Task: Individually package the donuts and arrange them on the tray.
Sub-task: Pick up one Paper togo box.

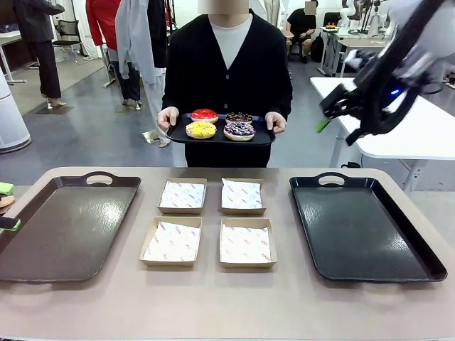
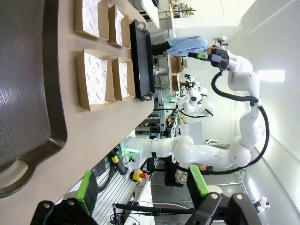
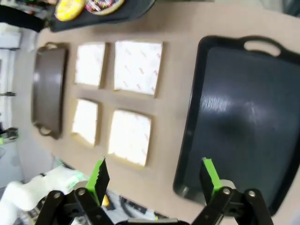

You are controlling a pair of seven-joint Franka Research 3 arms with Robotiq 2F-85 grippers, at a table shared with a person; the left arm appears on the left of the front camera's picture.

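Observation:
Across the table a person holds a small black tray (image 1: 261, 137) carrying the donuts: red (image 1: 204, 114), chocolate with sprinkles (image 1: 239, 117), yellow (image 1: 200, 129) and purple with white drizzle (image 1: 239, 130). The yellow donut (image 3: 70, 7) and the purple one (image 3: 103, 4) peek in at the top of the right wrist view. My right gripper (image 1: 330, 114) (image 3: 154, 177) hangs open high above the black table tray (image 1: 362, 227) (image 3: 239, 117). At the table's left edge my left gripper (image 1: 7, 206) (image 2: 142, 187) is open and empty, beside the brown tray (image 1: 67, 224) (image 2: 28, 93).
Several paper-lined cardboard boxes (image 1: 183, 195) (image 1: 242, 196) (image 1: 172, 241) (image 1: 245, 243) sit in a square between the two table trays. A white table (image 1: 419, 128) stands behind at the right. Bare tabletop (image 1: 213, 305) runs along the near edge.

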